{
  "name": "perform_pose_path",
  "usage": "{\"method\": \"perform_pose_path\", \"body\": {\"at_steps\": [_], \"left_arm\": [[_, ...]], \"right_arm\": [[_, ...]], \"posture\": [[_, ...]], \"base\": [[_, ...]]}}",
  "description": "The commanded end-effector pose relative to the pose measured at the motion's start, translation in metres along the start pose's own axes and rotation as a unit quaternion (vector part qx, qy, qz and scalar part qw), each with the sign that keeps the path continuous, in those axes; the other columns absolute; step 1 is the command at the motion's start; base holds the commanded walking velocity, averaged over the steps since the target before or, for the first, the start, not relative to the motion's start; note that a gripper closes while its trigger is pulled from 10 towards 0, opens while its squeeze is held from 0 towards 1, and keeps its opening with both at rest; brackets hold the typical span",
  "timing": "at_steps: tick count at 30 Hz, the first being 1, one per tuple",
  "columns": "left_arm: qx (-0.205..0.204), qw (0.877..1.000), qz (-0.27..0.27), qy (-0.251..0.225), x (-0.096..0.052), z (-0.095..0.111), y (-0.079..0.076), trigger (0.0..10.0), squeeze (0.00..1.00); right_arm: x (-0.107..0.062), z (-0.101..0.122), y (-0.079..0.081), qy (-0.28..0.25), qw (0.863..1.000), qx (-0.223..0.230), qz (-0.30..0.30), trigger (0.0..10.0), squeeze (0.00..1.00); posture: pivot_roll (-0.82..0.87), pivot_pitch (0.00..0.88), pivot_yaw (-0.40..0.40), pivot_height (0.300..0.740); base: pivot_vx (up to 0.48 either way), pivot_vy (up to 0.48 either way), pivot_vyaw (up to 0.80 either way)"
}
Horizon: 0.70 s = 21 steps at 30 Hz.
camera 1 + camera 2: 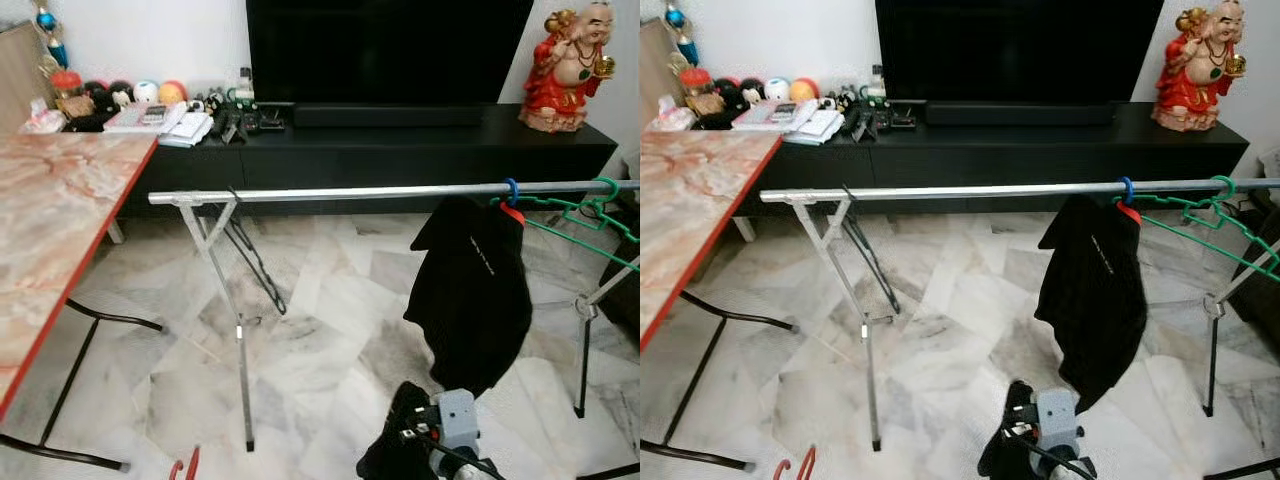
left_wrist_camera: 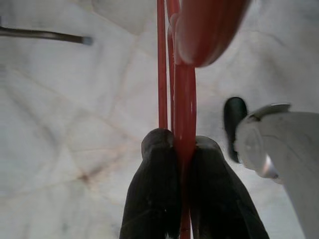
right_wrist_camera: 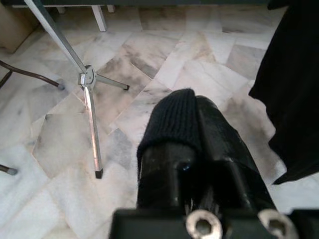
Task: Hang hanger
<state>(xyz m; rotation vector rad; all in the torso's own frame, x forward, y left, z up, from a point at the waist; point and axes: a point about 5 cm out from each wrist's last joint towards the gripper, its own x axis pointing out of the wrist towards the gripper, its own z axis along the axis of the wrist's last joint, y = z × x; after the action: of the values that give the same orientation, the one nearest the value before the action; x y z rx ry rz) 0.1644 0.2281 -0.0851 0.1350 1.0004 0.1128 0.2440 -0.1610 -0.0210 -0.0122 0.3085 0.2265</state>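
- Up close, the left wrist view has the left gripper (image 2: 183, 164) clamped on a red hanger (image 2: 184, 99), its two black fingers pressed against the thin red wire from either side.
- From the head views, only a curl of that red hanger (image 1: 185, 466) peeks in at the bottom edge, low over the floor and left of the rack leg.
- Seen along its own wrist view, the right gripper (image 3: 192, 124) has its fingers together, one under the ribbed edge of a black cloth, with the cloth pinched between them; the head view places it low, below the black garment (image 1: 470, 290).
- A silver rail (image 1: 350, 193) runs across the scene on crossed metal legs.
- On the rail's right part hang the black garment on a hanger with a blue hook, and just beside it a green hanger (image 1: 585, 212).
- The floor (image 1: 320, 340) is pale veined marble tile.
- A marble-topped desk (image 1: 50, 230) with a red edge stands on the left.
- Behind, a long black TV cabinet (image 1: 400, 150) carries a television (image 1: 390, 50), small clutter and a red figurine (image 1: 565, 65).
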Motion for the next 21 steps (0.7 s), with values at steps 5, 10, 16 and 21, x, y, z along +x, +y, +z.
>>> {"method": "perform_pose_path", "body": {"at_steps": [5, 10, 16, 21], "left_arm": [[-0.003, 1.000, -0.005, 0.024, -0.006, -0.029, -0.007, 10.0, 0.00], [-0.002, 1.000, -0.004, 0.026, -0.007, -0.032, -0.004, 10.0, 0.00], [0.003, 1.000, -0.006, 0.025, -0.007, -0.031, -0.004, 10.0, 0.00], [0.006, 1.000, -0.008, 0.028, -0.007, -0.031, -0.005, 10.0, 0.00]], "right_arm": [[-0.003, -0.005, -0.006, 0.014, 1.000, 0.002, -0.009, 10.0, 0.00], [-0.003, -0.007, -0.007, 0.023, 1.000, 0.003, -0.011, 10.0, 0.00], [-0.003, -0.008, -0.008, 0.030, 0.999, 0.005, -0.012, 10.0, 0.00], [-0.004, -0.011, -0.010, 0.037, 0.999, 0.006, -0.014, 10.0, 0.00]], "posture": [[0.11, 0.055, -0.011, 0.740], [0.11, 0.056, -0.011, 0.740], [0.11, 0.058, -0.011, 0.740], [0.11, 0.058, -0.010, 0.740]], "base": [[0.000, 0.270, 0.00], [0.000, 0.211, 0.00], [0.000, 0.000, 0.00], [0.000, 0.000, 0.00]]}}
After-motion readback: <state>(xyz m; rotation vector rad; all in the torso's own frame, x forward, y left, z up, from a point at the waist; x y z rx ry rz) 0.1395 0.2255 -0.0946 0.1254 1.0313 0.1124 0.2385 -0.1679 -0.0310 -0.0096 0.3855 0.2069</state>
